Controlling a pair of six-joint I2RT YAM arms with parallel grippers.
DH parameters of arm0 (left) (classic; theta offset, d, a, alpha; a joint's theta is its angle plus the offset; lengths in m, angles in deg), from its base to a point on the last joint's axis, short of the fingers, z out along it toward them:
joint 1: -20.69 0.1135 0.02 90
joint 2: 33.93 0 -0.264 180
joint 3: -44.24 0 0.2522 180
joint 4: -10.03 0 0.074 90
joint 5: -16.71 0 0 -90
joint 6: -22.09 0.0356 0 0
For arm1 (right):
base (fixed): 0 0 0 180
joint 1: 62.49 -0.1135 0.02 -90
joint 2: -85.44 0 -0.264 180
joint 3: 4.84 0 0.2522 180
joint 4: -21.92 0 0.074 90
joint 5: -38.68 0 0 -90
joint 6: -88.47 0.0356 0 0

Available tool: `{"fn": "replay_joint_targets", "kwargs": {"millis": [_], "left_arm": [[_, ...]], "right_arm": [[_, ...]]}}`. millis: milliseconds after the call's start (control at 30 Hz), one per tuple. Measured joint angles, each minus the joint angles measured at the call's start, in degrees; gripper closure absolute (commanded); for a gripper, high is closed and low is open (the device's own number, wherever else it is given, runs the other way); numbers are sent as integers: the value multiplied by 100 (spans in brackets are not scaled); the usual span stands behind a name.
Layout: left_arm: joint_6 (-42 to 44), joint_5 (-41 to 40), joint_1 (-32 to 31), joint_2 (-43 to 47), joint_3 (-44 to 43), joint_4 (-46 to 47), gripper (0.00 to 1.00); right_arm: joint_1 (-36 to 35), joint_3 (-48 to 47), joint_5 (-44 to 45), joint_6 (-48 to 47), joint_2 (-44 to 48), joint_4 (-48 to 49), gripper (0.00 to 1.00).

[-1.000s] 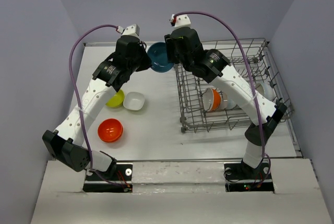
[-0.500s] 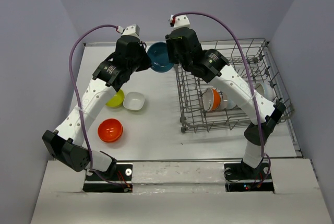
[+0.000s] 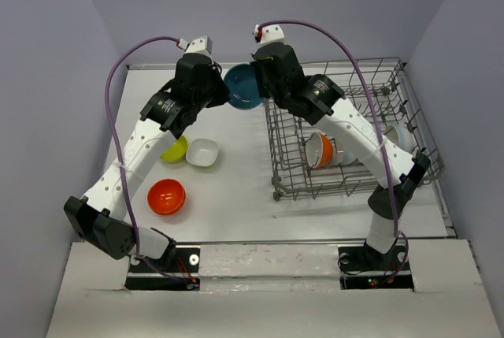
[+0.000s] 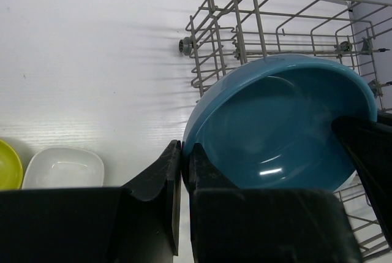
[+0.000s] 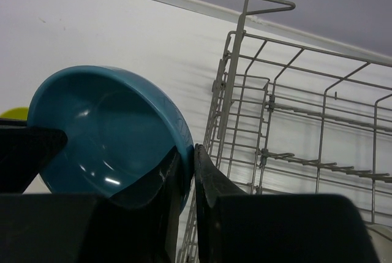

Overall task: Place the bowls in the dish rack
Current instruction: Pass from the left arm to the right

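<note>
A blue bowl (image 3: 242,87) hangs tilted above the table's far middle, just left of the dish rack (image 3: 275,149). My left gripper (image 3: 228,95) is shut on its left rim; in the left wrist view the fingers (image 4: 166,171) pinch the bowl (image 4: 282,128) at its edge. My right gripper (image 3: 260,86) is shut on the opposite rim, one finger inside the bowl (image 5: 104,134) and one outside. The rack's corner (image 5: 245,73) stands right beside that grip. An orange-red bowl (image 3: 319,150) and a white bowl (image 3: 340,153) stand on edge inside the rack.
On the table left of the rack lie a yellow-green bowl (image 3: 175,148), a squarish white bowl (image 3: 202,152) and an orange-red bowl (image 3: 166,196). The rack's raised handle (image 5: 268,4) juts up at its far left corner. Walls close in on three sides.
My right gripper's jaws have closed onto the blue bowl's rim. The left gripper kept its hold, and the bowl has barely moved.
</note>
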Motion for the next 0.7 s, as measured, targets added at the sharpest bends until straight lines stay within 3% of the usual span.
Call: {"fn": "replay_joint_targets", "kwargs": {"millis": [100,367,633,700], "left_arm": [[9,-2,-11,4,0,0,100],[11,-2,-33,4,0,20,100],[26,20,-35,4,0,20,91],[31,37,-37,4,0,15,83]], "right_arm": [[0,0,24,-33,-11,-2,99],[0,13,94,-57,-11,-2,99],[0,57,146,-76,-4,9,99],[0,122,164,-81,22,39,99]]}}
